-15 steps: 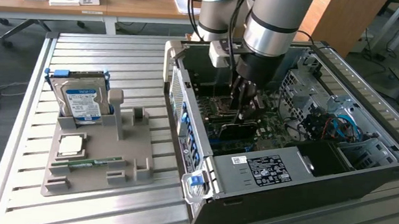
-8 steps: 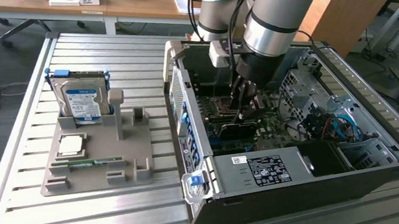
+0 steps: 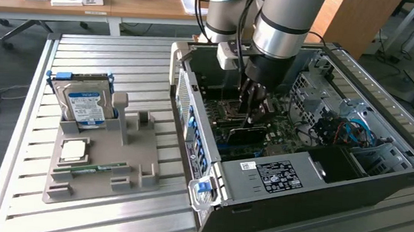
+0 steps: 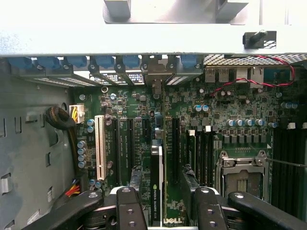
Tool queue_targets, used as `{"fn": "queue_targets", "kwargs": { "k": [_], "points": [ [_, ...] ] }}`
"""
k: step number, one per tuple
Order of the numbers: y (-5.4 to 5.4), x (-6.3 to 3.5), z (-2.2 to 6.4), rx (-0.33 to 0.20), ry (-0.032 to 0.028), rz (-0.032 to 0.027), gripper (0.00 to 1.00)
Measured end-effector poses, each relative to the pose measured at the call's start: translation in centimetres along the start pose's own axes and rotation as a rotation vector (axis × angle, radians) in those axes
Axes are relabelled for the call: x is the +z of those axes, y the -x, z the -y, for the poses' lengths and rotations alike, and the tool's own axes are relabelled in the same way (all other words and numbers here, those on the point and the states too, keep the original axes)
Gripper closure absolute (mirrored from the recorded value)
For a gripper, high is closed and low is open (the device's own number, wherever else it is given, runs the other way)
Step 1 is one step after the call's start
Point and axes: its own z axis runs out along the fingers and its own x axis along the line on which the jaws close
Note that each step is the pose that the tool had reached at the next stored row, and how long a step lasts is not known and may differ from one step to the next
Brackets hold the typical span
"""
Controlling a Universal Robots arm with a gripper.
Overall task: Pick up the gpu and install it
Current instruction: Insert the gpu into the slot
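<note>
The gpu (image 4: 156,191) stands on edge in a motherboard slot inside the open computer case (image 3: 320,188). It is a thin dark card with a green-lettered label, and its silver bracket (image 4: 158,76) meets the case's rear wall. My gripper (image 4: 163,181) hangs straight over it, open, with one black finger on each side of the card and a small gap to each face. In the exterior view the gripper (image 3: 255,117) reaches down into the case, with the gpu (image 3: 245,134) just below its fingertips.
To the exterior view's left of the case, a grey fixture tray (image 3: 98,182) holds a silver hard drive (image 3: 82,103), a processor chip (image 3: 73,149) and a green memory stick (image 3: 92,168). Around the card are a white slot (image 4: 100,146), the empty processor socket (image 4: 242,175) and red cables (image 4: 249,81).
</note>
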Motion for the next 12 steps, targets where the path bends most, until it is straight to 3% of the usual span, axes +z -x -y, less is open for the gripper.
{"fn": "queue_targets", "kwargs": {
  "k": [7, 12],
  "points": [
    [0.0, -0.10, 0.00, 0.000, 0.0001, -0.0002, 0.54],
    [0.0, -1.42, 0.00, 0.000, 0.0000, 0.0001, 0.54]
  ]
}}
